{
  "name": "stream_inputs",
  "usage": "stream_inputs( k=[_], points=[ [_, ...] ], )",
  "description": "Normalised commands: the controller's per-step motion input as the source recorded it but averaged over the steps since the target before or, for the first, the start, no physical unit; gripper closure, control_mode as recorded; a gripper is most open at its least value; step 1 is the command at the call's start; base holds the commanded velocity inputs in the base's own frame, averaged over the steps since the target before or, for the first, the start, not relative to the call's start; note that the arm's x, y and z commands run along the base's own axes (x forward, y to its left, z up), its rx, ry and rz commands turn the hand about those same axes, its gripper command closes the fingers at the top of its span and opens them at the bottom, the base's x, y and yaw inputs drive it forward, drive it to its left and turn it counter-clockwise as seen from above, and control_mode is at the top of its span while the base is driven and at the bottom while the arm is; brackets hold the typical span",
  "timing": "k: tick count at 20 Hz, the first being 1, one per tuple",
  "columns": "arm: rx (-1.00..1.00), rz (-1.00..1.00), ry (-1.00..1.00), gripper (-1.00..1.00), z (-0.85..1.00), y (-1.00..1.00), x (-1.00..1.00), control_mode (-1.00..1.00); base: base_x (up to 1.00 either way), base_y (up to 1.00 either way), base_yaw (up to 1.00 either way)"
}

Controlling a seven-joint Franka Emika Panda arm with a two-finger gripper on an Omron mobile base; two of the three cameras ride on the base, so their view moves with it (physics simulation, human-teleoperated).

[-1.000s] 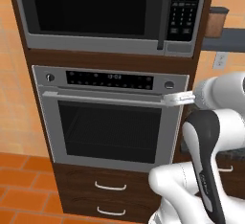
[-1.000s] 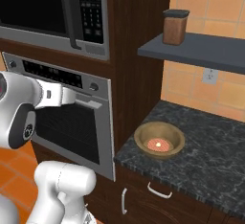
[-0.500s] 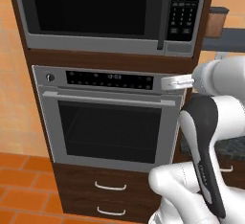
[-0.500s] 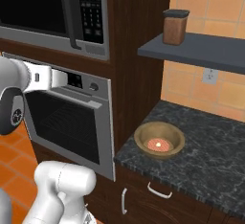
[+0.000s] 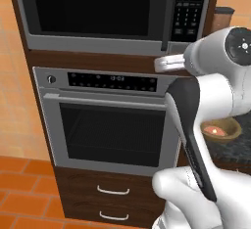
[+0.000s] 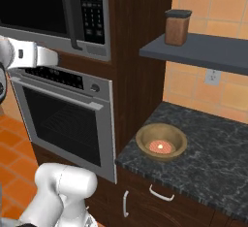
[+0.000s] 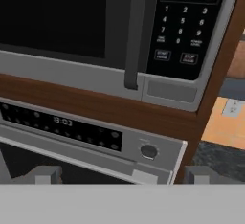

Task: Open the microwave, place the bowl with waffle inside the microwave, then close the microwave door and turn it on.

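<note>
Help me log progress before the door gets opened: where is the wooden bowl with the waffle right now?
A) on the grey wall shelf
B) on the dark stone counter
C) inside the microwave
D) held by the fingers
B: the bowl with the waffle rests on the dark counter right of the oven.

The microwave (image 5: 117,15) is shut, while the wooden bowl (image 6: 161,142) holding the waffle (image 6: 160,146) sits on the counter.
</note>
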Motion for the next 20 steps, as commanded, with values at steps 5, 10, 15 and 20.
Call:
stream_inputs(
  k=[5, 10, 15, 20],
  points=[
    [-0.09, -0.04, 0.14, -1.0, 0.6, 0.0, 0.27, -1.0, 0.0, 0.0, 0.0],
    [-0.01, 0.0, -0.05, -1.0, 0.05, 0.0, 0.17, -1.0, 0.0, 0.0, 0.0],
    [0.0, 0.0, -0.02, -1.0, 0.0, -0.05, 0.43, -1.0, 0.0, 0.0, 0.0],
    [0.0, 0.0, -0.02, -1.0, 0.0, -0.08, 0.47, -1.0, 0.0, 0.0, 0.0]
  ],
)
